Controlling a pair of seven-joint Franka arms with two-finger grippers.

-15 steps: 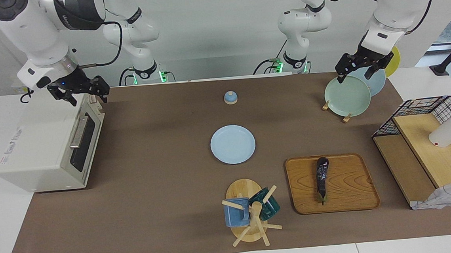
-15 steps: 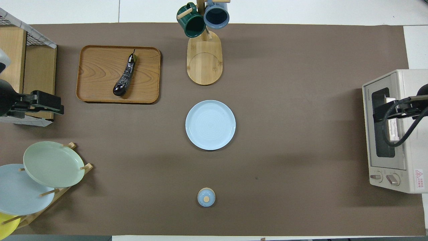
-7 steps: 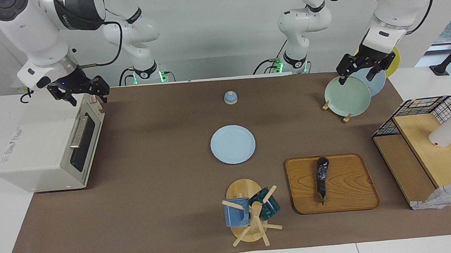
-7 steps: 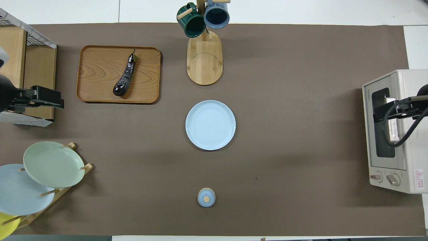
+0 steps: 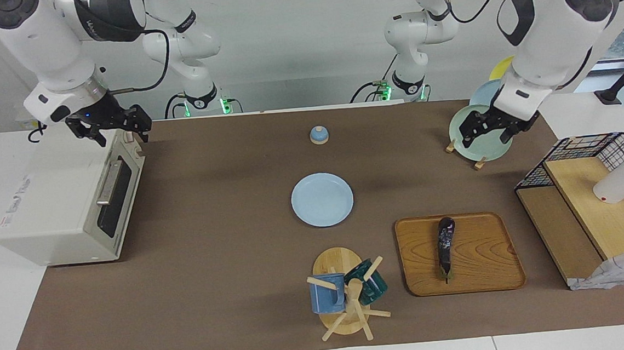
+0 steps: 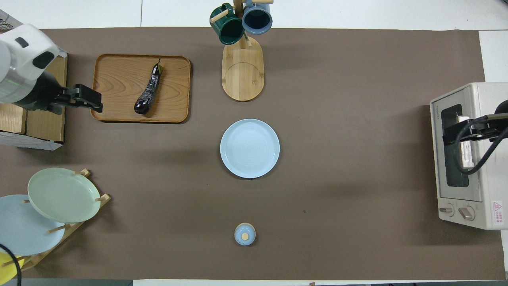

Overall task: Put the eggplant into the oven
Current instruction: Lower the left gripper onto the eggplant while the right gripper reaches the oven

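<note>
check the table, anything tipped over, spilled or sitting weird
Nothing looks tipped over: a white cup stands upright on the wooden shelf at the left arm's end of the table. Nothing looks spilled. The eggplant lies flat on its wooden tray, and the oven door is closed.

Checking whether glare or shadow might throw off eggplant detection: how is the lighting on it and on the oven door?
Facing view: the eggplant shows small bright highlights on its glossy skin and a faint shadow on the wooden tray; the oven door glass looks dark. Overhead view: same specular streaks; soft arm shadows lie on the brown mat.
</note>
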